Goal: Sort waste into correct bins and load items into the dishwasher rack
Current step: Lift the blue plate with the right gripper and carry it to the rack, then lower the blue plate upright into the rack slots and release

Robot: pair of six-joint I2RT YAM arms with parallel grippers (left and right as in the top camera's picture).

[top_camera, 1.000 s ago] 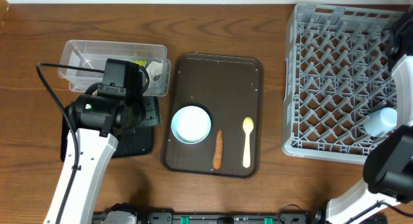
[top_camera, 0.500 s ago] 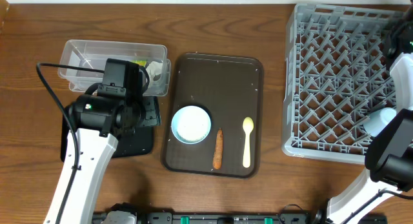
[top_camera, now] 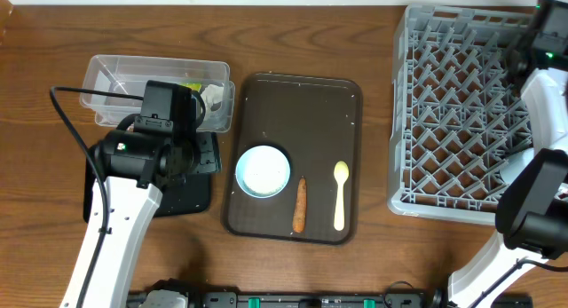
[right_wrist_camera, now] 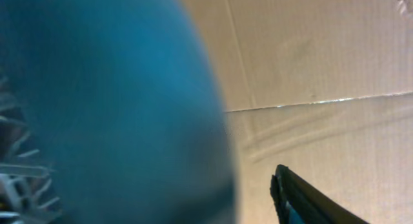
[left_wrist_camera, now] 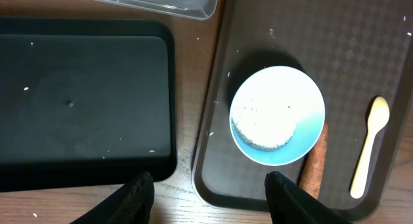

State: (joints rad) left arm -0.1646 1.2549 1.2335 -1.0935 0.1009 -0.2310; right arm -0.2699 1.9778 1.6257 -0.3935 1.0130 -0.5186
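Right wrist: blue dish at the rack; cannot tell if right gripper clamps it. Released crooked, it could topple. Left gripper stands apart, empty.

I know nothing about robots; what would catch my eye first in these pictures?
The big square grey plastic lattice rack fills the right side of the wooden table. In the middle lies a dark brown rectangular serving tray carrying a pale blue-white round bowl, a thin orange-brown carrot-like stick and a pale yellow spoon.
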